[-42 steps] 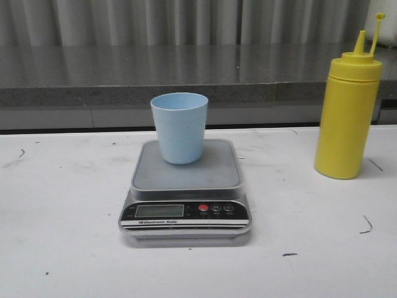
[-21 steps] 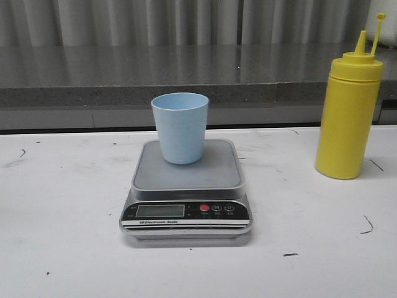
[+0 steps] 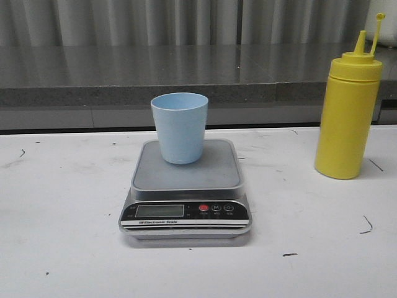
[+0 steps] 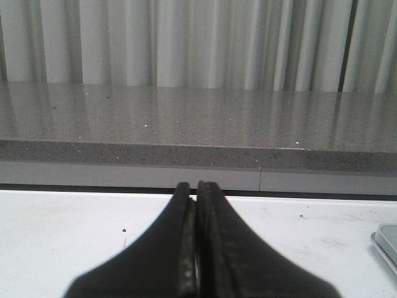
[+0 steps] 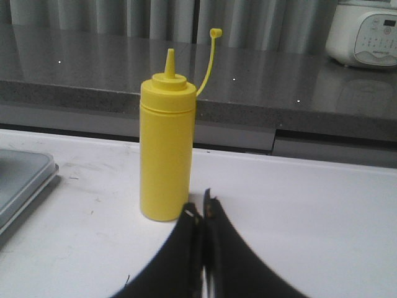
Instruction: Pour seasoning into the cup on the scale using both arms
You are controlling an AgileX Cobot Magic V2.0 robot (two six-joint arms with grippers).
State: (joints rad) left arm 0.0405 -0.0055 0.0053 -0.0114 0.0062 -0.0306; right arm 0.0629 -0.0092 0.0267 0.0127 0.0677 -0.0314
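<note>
- Front view: the pale blue cup (image 3: 180, 127) stands upright on the far part of the grey platform of the digital kitchen scale (image 3: 185, 186), which sits mid-worktop (image 3: 62, 248). The yellow squeeze bottle (image 3: 347, 118) of seasoning stands upright well to the right, apart from the scale, its tethered tip cover hanging off the nozzle. Neither arm shows here.
- Left wrist view: the left gripper (image 4: 196, 248) has its fingers pressed together, holding nothing, well above bare worktop; only a corner of the scale shows at the right edge.
- Right wrist view: the right gripper (image 5: 202, 248) is likewise pressed together and empty, pointing at the squeeze bottle (image 5: 165, 149) just ahead, with the scale's edge to the left.
- Risk, as I judge it: advancing with the fingers unspread would push the tall bottle over. With the nozzle uncovered, a tip could spill seasoning. A careless left arm could nudge the light cup off the platform.
</note>
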